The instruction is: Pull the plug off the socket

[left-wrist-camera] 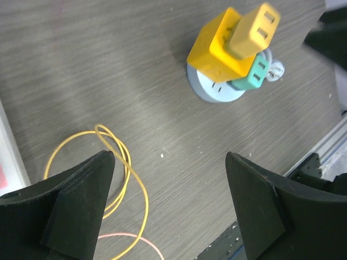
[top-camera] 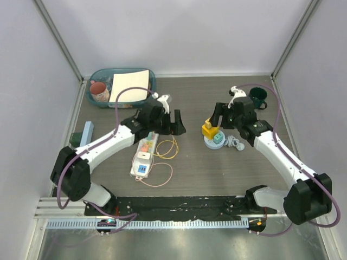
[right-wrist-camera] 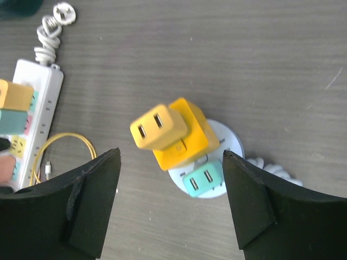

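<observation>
Both the left claw [left-wrist-camera: 168, 162] and right claw [right-wrist-camera: 171, 157] hang spread, gripping nothing. The long white pastel-faced power strip [top-camera: 147, 144] lies on the grey desk [top-camera: 217, 173], its long axis near-to-far and tilted right. The small white square plug [top-camera: 143, 157] sits mid-strip, facing up.

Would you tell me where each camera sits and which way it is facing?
Top external: above and behind the arms, looking down at the table; both arms, left claw and right claw show.
Left wrist: on the left arm, looking past its open claw at the yellow cube.
Right wrist: on the right arm, looking through its open claw at that cube, power strip at left.
Shared: all three show the cube.
</observation>
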